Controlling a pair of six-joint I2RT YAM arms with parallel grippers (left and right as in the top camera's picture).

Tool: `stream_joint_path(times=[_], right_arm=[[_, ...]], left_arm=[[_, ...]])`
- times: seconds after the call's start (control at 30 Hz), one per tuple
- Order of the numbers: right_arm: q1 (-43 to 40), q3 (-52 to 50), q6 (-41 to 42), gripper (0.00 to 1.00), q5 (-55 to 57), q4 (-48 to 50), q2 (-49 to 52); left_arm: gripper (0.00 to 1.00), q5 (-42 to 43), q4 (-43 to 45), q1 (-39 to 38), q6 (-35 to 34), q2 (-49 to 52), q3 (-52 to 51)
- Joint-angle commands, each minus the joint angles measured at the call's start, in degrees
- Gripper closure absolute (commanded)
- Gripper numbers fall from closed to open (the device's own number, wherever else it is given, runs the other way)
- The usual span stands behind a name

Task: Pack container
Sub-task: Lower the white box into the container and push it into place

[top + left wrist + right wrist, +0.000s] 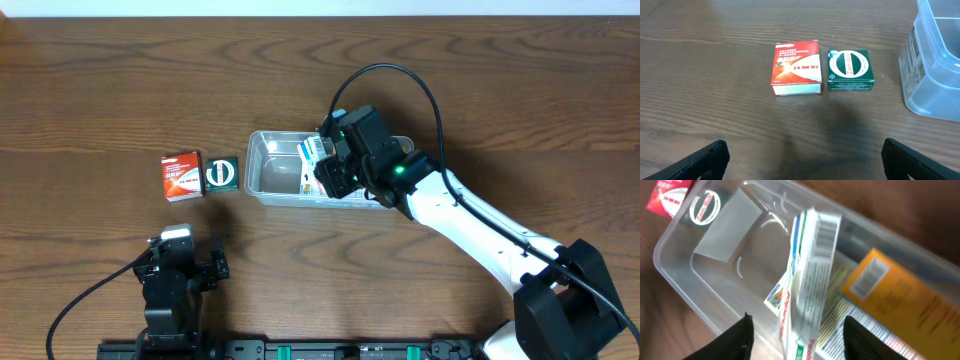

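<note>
Your right gripper (799,332) has its jaws spread around the white box (812,275), standing on edge, likely to save room in the tub (272,178) mid-desk, while your left gripper (805,150) waits, jaws spread, by the front edge.

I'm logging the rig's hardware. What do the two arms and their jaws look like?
The right arm has white links between black joints, a black wrist housing with a green light, and a looping black cable. The left arm is black, with a pale block on top and its own black cable. Both arms' jaws are black.
</note>
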Motion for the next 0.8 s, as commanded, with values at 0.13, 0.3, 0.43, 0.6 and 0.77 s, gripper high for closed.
stream_joint_path(times=[0.13, 0.3, 0.43, 0.6, 0.77], right_arm=[[0.2, 0.4, 7.2, 0.48, -1.0, -2.1, -0.1], [0.2, 0.4, 9.6, 0.47, -1.0, -2.1, 0.6], [0.2, 0.4, 10.2, 0.45, -1.2, -1.7, 2.6], [0.2, 0.4, 10.1, 0.44, -2.1, 1.1, 5.6], [0.2, 0.4, 11.0, 0.46, -3.3, 3.2, 7.6]], left_arm=[[0.02, -0.1, 0.1, 0.2, -0.5, -0.2, -0.9], [0.02, -0.1, 0.1, 0.2, -0.5, -0.2, -0.9], [0.02, -0.1, 0.1, 0.2, -0.5, -0.2, -0.9], [0.02, -0.1, 0.1, 0.2, -0.5, -0.2, -0.9], [0.02, -0.1, 0.1, 0.2, -0.5, -0.2, -0.9]])
